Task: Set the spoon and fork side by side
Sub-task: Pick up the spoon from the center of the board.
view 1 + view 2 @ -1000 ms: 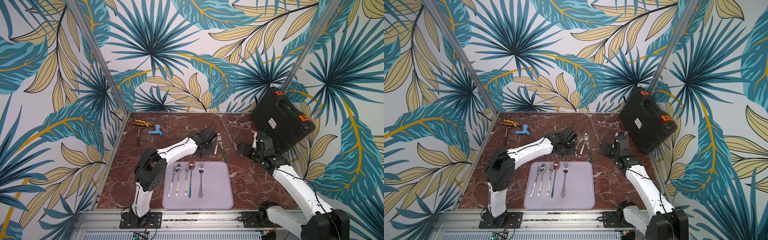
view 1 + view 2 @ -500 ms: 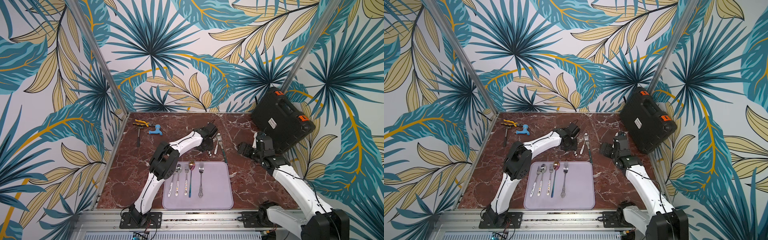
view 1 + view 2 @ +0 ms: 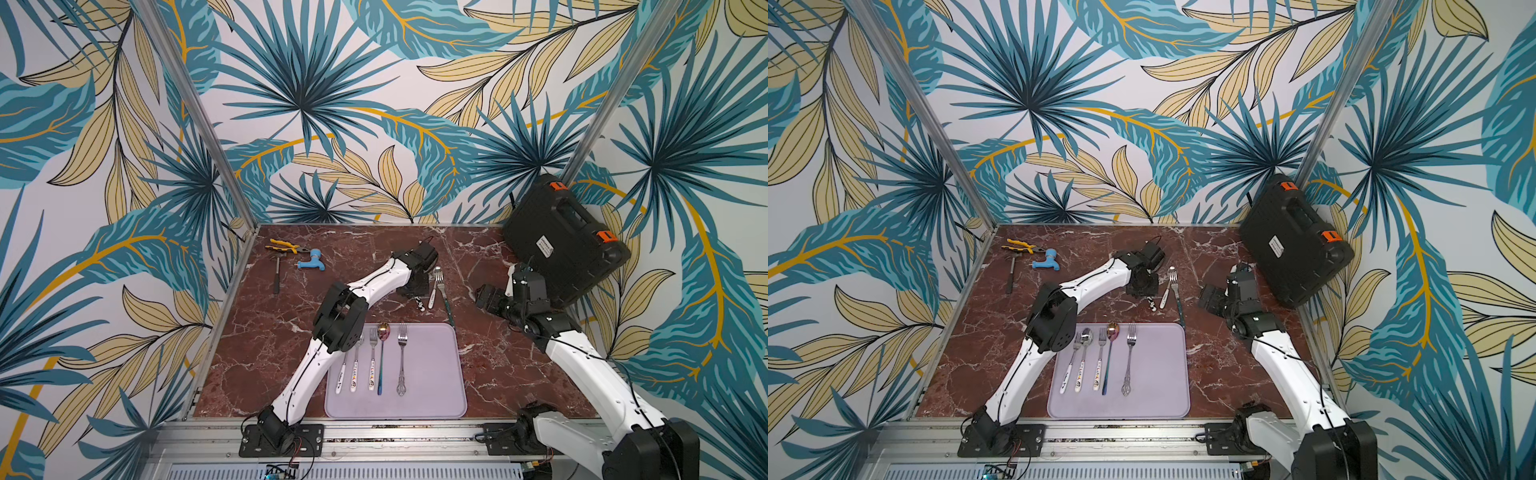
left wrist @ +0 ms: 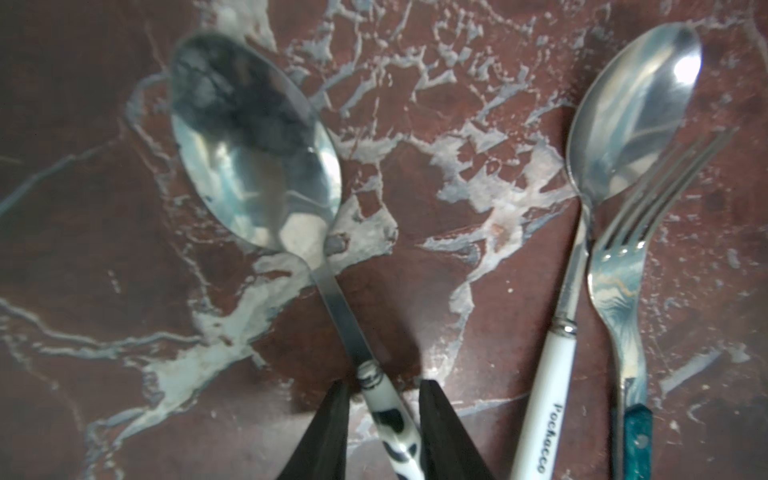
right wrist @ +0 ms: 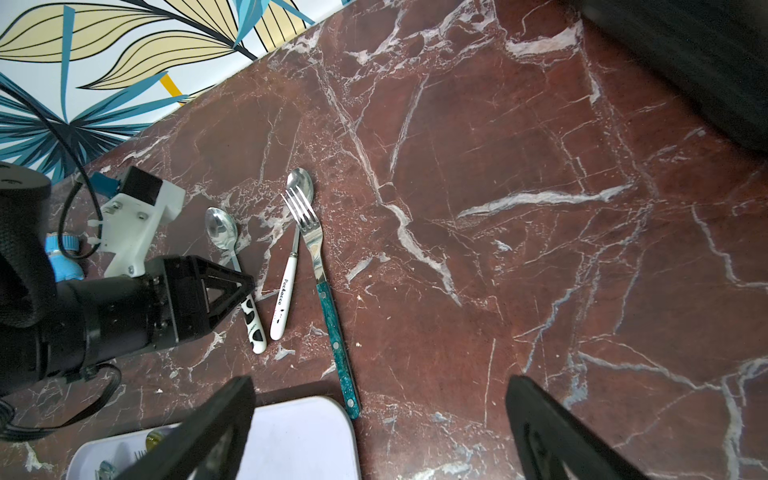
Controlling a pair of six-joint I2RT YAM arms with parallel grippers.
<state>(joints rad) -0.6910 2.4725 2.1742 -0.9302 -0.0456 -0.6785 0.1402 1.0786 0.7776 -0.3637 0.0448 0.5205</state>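
A spoon with a black-and-white patched handle lies on the marble behind the tray. My left gripper stands low over it, open only narrowly. Its fingers straddle the handle: one finger touches it, the other is still a little apart. Beside it lie a white-handled spoon and a teal-handled fork, whose tines overlap that spoon's bowl. My right gripper hovers wide open and empty to the right, above the tray's back corner.
The lilac tray at the front holds several forks and spoons in a row. A black case leans in the back right corner. Pliers, a blue tap and a hammer lie back left.
My left arm has stretched out, carrying its gripper farther out and down onto the patched spoon's handle, and its jaws have narrowed. The right arm has not moved.
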